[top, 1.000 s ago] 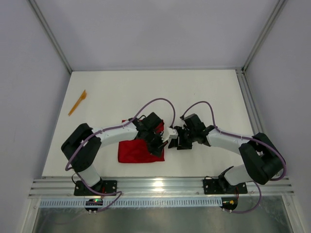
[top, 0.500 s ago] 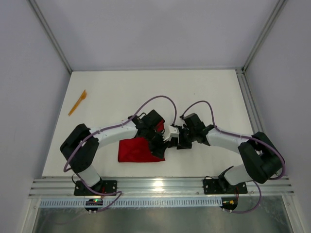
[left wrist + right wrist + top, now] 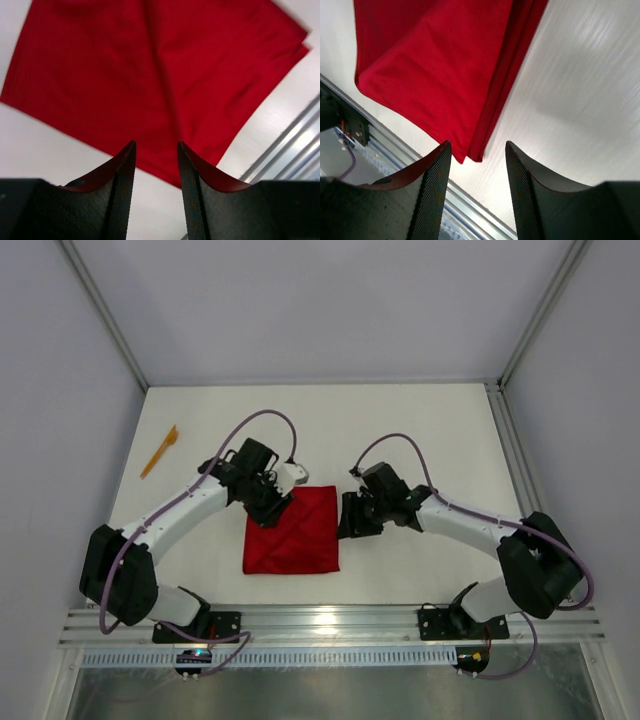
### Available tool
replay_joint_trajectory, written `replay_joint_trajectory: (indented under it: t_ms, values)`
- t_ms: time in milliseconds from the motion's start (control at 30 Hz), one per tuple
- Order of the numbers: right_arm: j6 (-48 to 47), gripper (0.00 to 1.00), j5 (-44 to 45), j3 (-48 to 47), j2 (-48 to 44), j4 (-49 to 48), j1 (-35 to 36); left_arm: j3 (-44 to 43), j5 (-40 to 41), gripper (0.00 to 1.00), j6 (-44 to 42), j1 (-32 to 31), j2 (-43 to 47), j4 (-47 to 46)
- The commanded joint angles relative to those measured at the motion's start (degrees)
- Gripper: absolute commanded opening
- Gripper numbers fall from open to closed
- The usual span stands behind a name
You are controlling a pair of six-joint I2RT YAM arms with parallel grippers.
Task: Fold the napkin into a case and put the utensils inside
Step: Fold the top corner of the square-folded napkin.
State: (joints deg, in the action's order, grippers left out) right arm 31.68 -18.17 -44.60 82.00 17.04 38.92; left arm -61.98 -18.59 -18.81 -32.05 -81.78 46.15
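Only the overhead view shows the orange utensil (image 3: 160,451), far left on the tabletop (image 3: 430,440) and well apart from the folded red napkin (image 3: 292,531). My right wrist view shows the napkin's layered edge. My left pincer (image 3: 156,145) and right pincer (image 3: 476,146) stand partly open, gripping nothing, at the cloth's edges.

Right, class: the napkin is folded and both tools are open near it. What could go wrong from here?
1. The napkin shows loose stacked layers along its right edge. The right tool, open just there, might pinch only one layer and undo the fold.
2. Only one orange utensil is visible, lying far off to the left, so fetching it looks like a long reach.
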Motion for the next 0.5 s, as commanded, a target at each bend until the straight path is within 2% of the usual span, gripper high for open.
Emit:
replay_joint_trajectory:
  t_ms: [0,167,267,367,467]
  values:
    - [-2.0,0.52,-0.2,-6.3,1.0,-0.3,-3.1,5.4,10.2,0.4,-3.1,1.4,2.3,5.5]
    - [-9.2,0.57,-0.2,-21.8,11.7,6.2,-4.8,10.4,11.4,0.43,-3.7,0.6,2.6,3.0]
    - [-11.8,0.57,0.4,-27.1,17.2,7.7,-5.5,10.6,9.5,0.43,-3.4,-0.2,3.0,3.3]
    - [-12.7,0.53,0.5,-30.5,21.7,9.6,-6.7,11.1,9.3,0.42,-3.4,-1.3,3.7,3.7]
    - [-12.5,0.34,-1.2,-31.5,24.0,8.7,-7.4,12.6,9.0,0.4,-3.8,-3.1,3.7,3.3]
